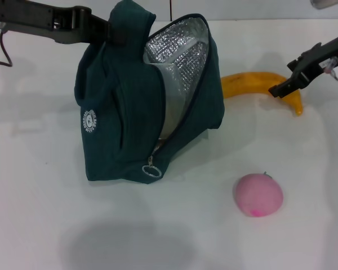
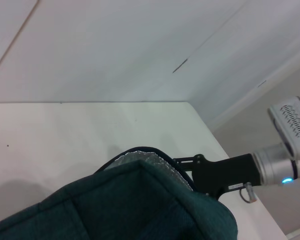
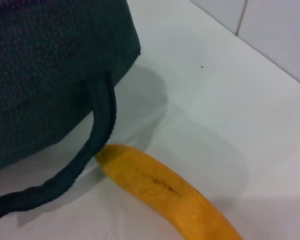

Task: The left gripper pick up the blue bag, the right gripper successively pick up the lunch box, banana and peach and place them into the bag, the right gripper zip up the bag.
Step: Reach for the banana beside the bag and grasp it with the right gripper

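Observation:
The blue bag (image 1: 124,112) stands at the centre left of the white table, its mouth open and its silver lining (image 1: 177,50) showing. My left gripper (image 1: 107,29) is shut on the bag's top and holds it up. The bag also shows in the left wrist view (image 2: 140,205) and the right wrist view (image 3: 50,65). The yellow banana (image 1: 253,83) lies behind the bag to the right, and is close in the right wrist view (image 3: 165,185). My right gripper (image 1: 283,88) hovers over the banana's right part. The pink peach (image 1: 259,195) lies at the front right. The lunch box is not in view.
The bag's zipper pull ring (image 1: 151,170) hangs at its lower front. A bag strap (image 3: 102,125) loops down onto the table right beside the banana's end. The white table (image 1: 45,225) extends to the front left; a tiled wall stands behind it.

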Action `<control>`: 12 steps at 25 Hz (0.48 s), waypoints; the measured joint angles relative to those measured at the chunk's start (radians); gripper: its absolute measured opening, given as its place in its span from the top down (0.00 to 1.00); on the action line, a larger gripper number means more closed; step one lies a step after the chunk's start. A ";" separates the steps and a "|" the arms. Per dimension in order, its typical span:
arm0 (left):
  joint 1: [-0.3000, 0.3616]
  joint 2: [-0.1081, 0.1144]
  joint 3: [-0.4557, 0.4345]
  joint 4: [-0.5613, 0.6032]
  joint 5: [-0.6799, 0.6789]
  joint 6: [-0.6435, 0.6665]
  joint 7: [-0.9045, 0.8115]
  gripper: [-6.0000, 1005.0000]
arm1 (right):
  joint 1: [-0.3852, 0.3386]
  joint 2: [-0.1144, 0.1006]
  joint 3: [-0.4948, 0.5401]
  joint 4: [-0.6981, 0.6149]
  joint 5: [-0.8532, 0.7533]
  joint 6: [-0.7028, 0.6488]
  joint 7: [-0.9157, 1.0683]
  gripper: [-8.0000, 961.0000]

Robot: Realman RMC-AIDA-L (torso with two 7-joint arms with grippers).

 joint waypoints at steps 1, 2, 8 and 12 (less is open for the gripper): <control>0.000 0.000 0.000 0.000 0.000 0.000 0.000 0.95 | -0.001 0.003 0.000 0.008 0.000 0.013 0.003 0.10; 0.000 0.000 0.000 0.000 0.000 0.000 0.000 0.95 | -0.002 0.006 0.001 0.023 0.000 0.032 0.008 0.10; -0.001 -0.003 0.000 0.000 0.000 0.001 0.004 0.95 | -0.013 0.014 0.003 0.054 0.002 0.096 0.015 0.10; -0.004 -0.005 0.000 0.000 0.001 0.001 0.009 0.95 | -0.016 0.025 0.005 0.063 0.003 0.120 0.012 0.10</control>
